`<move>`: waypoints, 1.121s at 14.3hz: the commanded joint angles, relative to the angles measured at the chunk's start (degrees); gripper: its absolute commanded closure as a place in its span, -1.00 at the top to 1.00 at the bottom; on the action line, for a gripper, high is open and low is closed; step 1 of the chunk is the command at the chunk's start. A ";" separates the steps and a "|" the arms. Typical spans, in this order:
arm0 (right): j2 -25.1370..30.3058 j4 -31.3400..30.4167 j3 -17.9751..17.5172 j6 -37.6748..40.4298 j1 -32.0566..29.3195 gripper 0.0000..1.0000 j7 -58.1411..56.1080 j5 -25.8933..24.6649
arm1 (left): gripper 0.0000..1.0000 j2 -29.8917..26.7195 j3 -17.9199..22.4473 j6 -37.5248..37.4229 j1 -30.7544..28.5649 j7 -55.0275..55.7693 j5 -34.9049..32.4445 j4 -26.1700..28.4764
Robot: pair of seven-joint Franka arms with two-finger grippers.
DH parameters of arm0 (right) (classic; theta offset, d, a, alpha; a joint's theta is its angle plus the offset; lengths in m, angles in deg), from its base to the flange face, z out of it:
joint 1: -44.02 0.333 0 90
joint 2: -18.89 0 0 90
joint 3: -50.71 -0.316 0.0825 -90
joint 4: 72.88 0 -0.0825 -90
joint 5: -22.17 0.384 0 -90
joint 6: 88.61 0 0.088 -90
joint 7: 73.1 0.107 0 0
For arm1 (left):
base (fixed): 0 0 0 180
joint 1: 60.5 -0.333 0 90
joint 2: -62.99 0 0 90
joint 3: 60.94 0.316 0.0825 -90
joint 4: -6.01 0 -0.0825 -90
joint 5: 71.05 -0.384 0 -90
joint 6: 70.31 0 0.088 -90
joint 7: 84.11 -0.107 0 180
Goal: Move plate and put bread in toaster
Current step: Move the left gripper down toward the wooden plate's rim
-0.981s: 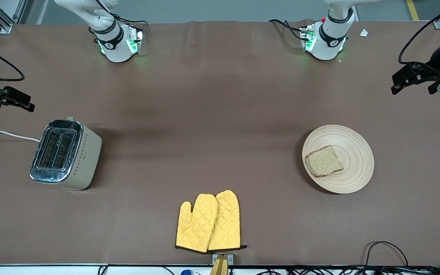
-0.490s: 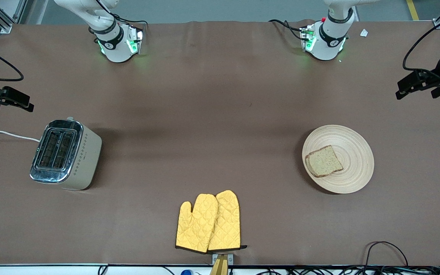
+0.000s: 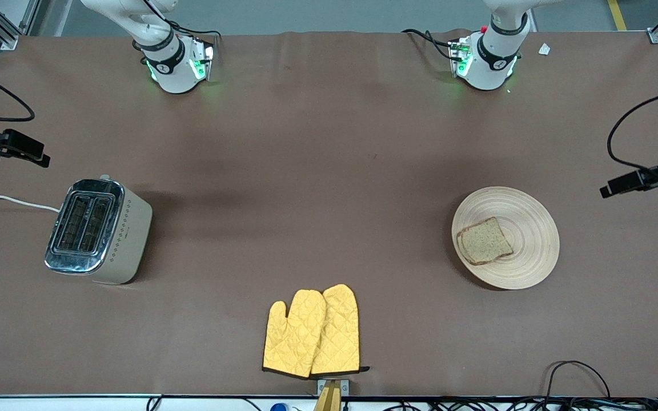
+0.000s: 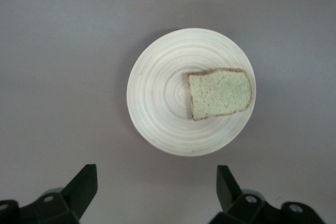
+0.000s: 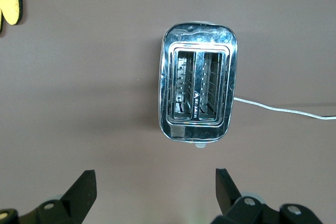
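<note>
Your left gripper [image 3: 614, 189] hangs in the air at the left arm's end of the table, beside the plate [image 3: 526, 211], which carries the bread [image 3: 484, 241]. Your right gripper [image 3: 40, 160] waits over the right arm's end, near the toaster [image 3: 117, 240]; oven mitts [image 3: 312, 332] lie nearest the front camera.

From the left wrist, your fingers [image 4: 81, 187] are spread wide, the plate [image 4: 157, 93] and bread [image 4: 219, 94] framed for an approach.

From the right wrist, fingers [image 5: 81, 190] are likewise apart, the toaster [image 5: 198, 90] showing both slots empty, ready to receive.
</note>
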 commanded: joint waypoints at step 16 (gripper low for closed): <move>1.31 -1.04 -0.47 0.10 -0.03 1.00 0.19 0.49 | 0.93 26.98 -0.10 6.95 -15.06 -37.81 32.45 -0.64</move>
